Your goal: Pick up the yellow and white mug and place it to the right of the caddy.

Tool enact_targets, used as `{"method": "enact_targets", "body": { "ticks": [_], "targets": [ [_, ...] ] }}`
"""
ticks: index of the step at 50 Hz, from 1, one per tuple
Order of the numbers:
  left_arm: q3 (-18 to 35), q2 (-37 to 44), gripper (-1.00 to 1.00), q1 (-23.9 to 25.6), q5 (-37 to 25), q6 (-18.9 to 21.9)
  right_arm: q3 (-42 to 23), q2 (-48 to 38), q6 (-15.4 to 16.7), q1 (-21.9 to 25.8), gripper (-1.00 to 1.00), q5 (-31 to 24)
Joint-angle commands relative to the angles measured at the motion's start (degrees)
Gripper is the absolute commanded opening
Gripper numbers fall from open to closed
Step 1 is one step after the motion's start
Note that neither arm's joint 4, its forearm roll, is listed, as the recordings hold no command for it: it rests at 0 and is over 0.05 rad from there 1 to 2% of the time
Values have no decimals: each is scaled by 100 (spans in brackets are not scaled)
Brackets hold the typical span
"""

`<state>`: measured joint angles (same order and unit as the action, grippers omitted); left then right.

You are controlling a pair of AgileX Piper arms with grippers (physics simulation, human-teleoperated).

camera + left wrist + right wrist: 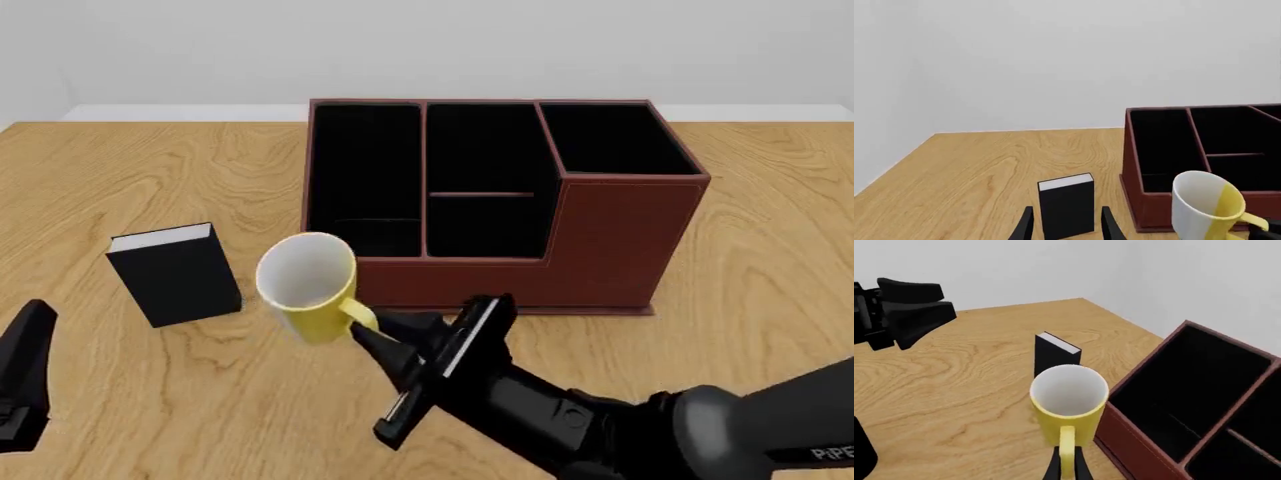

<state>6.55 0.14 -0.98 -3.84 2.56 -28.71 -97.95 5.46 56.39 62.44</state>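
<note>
Front view: left gripper [24,385] sat far left of the caddy [607,235], jaws spread and holding nothing per its wrist view. Black book [174,272] stood upright left of the caddy. Mug [310,287] hung tilted just off the caddy's front-left corner, handle pinched between the right gripper [376,340] jaws.

Even, bright, diffuse illumination in all three renders, with no single evident source. Shadows are faint: only a soft darkening on the table [747,300] along the base of the caddy [614,240] and beneath the book [174,272]. No glare or specular highlights. The caddy's black compartments show almost no interior detail. Focus is sharp throughout, edges crisp, with no motion blur and no visible distortion toward the frame borders.
</note>
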Motion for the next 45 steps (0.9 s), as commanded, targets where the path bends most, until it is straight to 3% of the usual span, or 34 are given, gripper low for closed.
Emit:
{"method": "enact_targets", "body": {
  "ticks": [1, 3, 15, 34, 45],
  "targets": [
    [177, -4, 100, 59, -100, 6, 774, 1437, 20, -352, -100, -110],
    [170, -3, 100, 71, -90, 7, 963, 1934, 129, -515, -100, -240],
    [235, 3, 100, 299, -133, -29, 1098, 3775, 34, -1069, -100, -1532],
    [194, 5, 100, 427, -92, 13, 988, 5050, 265, -1716, -100, -2725],
    [153, 4, 100, 462, -62, 19, 962, 5810, 287, -2386, -100, -3393]
  ]
}}
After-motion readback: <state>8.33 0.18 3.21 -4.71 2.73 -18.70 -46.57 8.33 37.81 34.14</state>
